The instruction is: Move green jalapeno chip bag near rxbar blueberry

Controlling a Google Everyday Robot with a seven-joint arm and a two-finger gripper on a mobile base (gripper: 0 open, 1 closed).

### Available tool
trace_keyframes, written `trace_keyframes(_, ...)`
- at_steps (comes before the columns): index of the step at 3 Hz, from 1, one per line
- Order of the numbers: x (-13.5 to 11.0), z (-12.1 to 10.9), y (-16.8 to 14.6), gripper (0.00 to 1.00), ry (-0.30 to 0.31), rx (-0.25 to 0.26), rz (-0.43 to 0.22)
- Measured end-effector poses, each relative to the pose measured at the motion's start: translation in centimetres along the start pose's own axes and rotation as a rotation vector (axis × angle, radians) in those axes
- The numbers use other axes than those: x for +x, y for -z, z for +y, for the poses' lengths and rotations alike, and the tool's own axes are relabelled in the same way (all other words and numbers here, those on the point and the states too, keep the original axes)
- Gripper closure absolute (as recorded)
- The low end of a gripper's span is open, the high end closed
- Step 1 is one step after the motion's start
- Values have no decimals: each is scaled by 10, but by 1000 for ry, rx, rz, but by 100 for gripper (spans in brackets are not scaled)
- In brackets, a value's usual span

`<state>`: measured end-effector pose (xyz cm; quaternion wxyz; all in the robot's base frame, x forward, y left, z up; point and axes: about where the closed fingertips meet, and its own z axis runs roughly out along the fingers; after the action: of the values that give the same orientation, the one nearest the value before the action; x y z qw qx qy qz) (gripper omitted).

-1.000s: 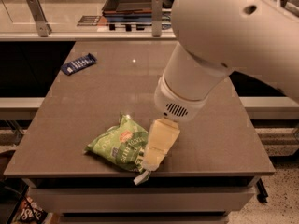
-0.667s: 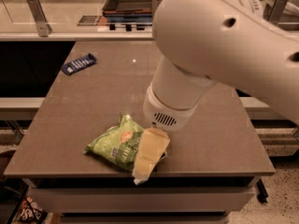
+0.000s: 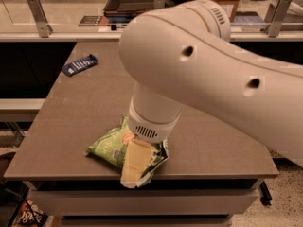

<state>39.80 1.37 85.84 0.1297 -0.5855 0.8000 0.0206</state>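
The bulky white arm (image 3: 203, 74) sweeps in from the right and bends down, its gripper (image 3: 135, 167) low, near, left of centre.

Pincer (image 3: 134, 168) at green jalapeno chip bag (image 3: 109, 147), perhaps in contact; rxbar blueberry (image 3: 79, 64) well apart, far-left.

Gripper (image 3: 136, 165), at the front edge of the table (image 3: 80, 108), covers part of the green jalapeno chip bag (image 3: 108, 148); arm (image 3: 213, 84) cut off at right.
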Motion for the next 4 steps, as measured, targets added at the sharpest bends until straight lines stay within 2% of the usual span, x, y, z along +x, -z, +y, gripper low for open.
trace_keyframes(1, -3, -10, -13, 0, -7, 39, 13)
trace_keyframes(2, 0, -21, -27, 0, -14, 51, 22)
trace_keyframes(3, -1, -20, -26, 18, -12, 52, 21)
trace_keyframes(4, -1, -20, -26, 41, -10, 53, 21)
